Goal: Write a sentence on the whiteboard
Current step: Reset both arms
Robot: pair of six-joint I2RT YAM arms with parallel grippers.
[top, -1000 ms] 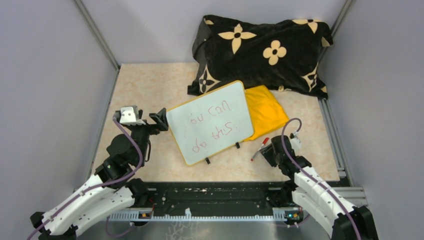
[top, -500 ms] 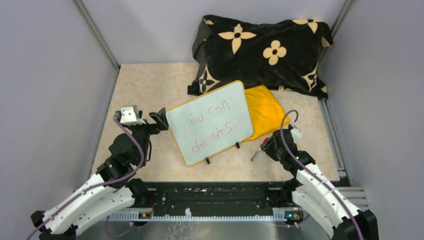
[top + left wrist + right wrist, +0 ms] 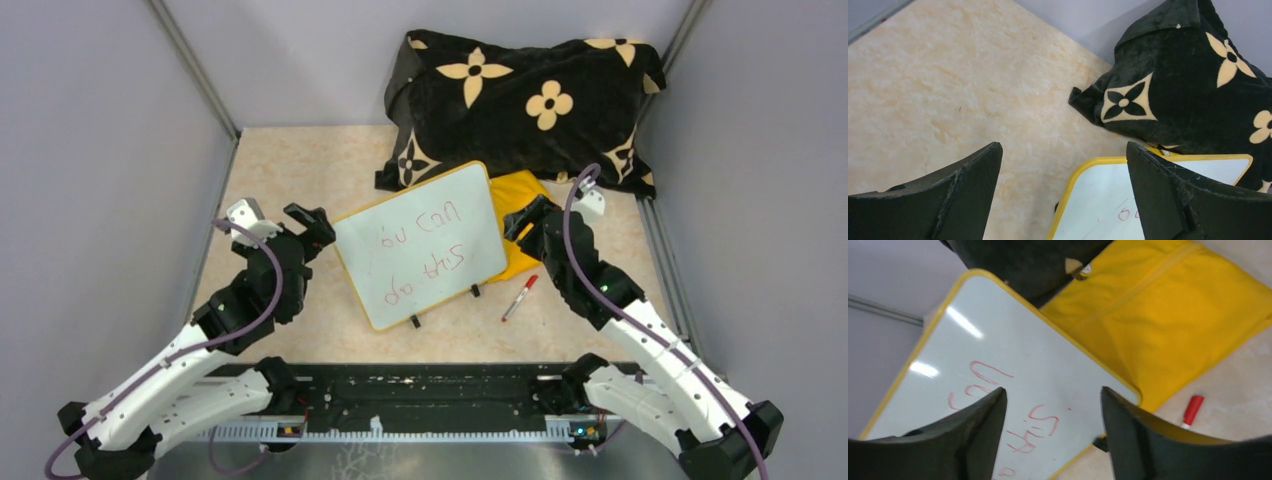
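Counter: beige with a marbled stone look, boxed in by plain grey walls on three sides.
Whiteboard: lay near the middle of the counter, turned askew, between my two hands. It had a white face with rounded corners, a thin orange-yellow rim, and two small black clip feet on its near edge. Its right side overlapped the cloth, and its far corner lay just beside the pillow.
Sentence: thin red marker strokes in two short lines across the board's face. The letters were uneven but upright to the top camera, and read 'you can do this'.
Left hand: hovered just beside the board's left edge, fingers spread wide with nothing between them.
Right hand: hung over the cloth at the board's right edge, fingers apart and empty.
Marker: red-capped, lay on the bare counter near the board's near-right corner, apart from both hands.
Cloth: folded, bright yellow, partly under the board.
Pillow: black with cream flower shapes, against the back wall.
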